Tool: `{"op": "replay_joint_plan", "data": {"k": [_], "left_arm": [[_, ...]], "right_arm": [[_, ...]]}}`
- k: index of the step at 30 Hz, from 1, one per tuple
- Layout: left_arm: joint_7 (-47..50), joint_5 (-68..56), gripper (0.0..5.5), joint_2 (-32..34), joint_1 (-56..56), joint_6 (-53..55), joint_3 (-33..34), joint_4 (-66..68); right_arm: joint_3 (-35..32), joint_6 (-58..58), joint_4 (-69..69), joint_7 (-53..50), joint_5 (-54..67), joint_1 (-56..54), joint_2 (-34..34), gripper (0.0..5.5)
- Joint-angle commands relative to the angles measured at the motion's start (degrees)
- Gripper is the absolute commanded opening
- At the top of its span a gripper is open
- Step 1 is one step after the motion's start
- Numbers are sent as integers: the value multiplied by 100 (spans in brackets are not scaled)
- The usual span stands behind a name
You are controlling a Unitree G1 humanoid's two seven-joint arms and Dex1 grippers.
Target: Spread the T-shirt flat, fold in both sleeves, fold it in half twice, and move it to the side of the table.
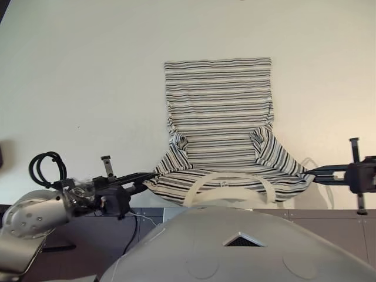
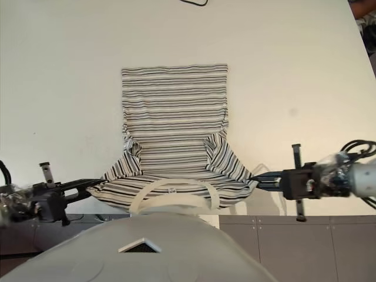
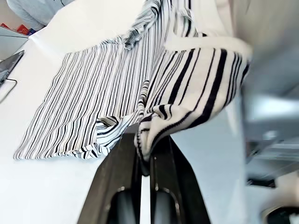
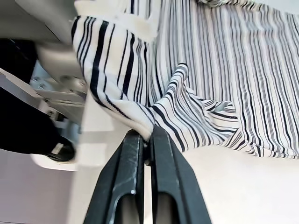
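**Operator:** Where is the shirt, and what have I got hold of?

**Spotter:** The T-shirt [image 1: 217, 106] lies lengthwise on the table [image 1: 88, 70]. Its hem [image 1: 217, 60] is at the far end and its collar [image 2: 176, 203] is at the near edge, right in front of you. Your left gripper [image 3: 145, 154] is clamped tight on the near left corner of the cloth. Your right gripper [image 4: 147, 133] is pinched the same way on the near right corner. Both wrist views show striped fabric bunched between closed fingers.

**Operator:** Why the outer corners rather than the collar?

**Spotter:** Holding the two ends pulls the shoulder line taut between your arms, so the near edge can travel as one straight line instead of sagging. The left sleeve [image 1: 176, 153] and right sleeve [image 1: 267, 147] are both turned in over the body. I read the sleeve step as done and the first half fold as the one in hand.

**Operator:** What does that fold need from me?

**Spotter:** In my judgement, lift both corners together and carry them toward the hem at an even pace. If one arm leads, the edge skews and the tucked sleeves may slip out.
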Motion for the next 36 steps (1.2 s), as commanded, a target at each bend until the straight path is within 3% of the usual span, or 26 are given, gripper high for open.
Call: {"op": "replay_joint_plan", "data": {"k": [1,4,6,9,11,15,20,25,30,31,36], "left_arm": [[-356,-1397,10,109,-4,1200,1065,-821],[-127,-1838,10,385,-1173,1977,898,-696],[6,-1853,10,492,-2221,2446,250,-391],[-35,-1755,10,255,-3608,3112,-771,282],[-293,-1537,10,-89,-4620,3492,-1478,1116],[-756,-1083,10,-824,-6470,3918,-2421,2803],[-1146,-127,10,-1812,-8236,3722,-3185,5255],[-1150,695,10,-2638,-9072,2942,-3428,7299],[-344,1445,10,-3298,-9408,2071,-3355,8994],[-132,1578,32,-3383,-9451,1941,-3332,9241],[483,1609,104,-3607,-9575,1629,-2871,9961]], "right_arm": [[-1050,1591,-421,447,1283,-522,-275,13],[-451,2177,-62,227,1726,-1590,-683,13],[587,2454,417,293,1786,-2684,-753,13],[2305,3073,1429,688,1177,-4708,-47,13],[3313,3349,2649,877,430,-6040,795,13],[4377,3082,5005,923,-816,-7707,2147,13],[4849,2029,7651,518,-2032,-8918,3407,13],[4773,1170,9382,-54,-2753,-9401,4040,13],[4581,626,10177,-833,-3255,-9482,4381,13],[4585,511,10216,-902,-3356,-9423,4418,10],[4218,432,10381,-1510,-3465,-9150,4524,97]]}}
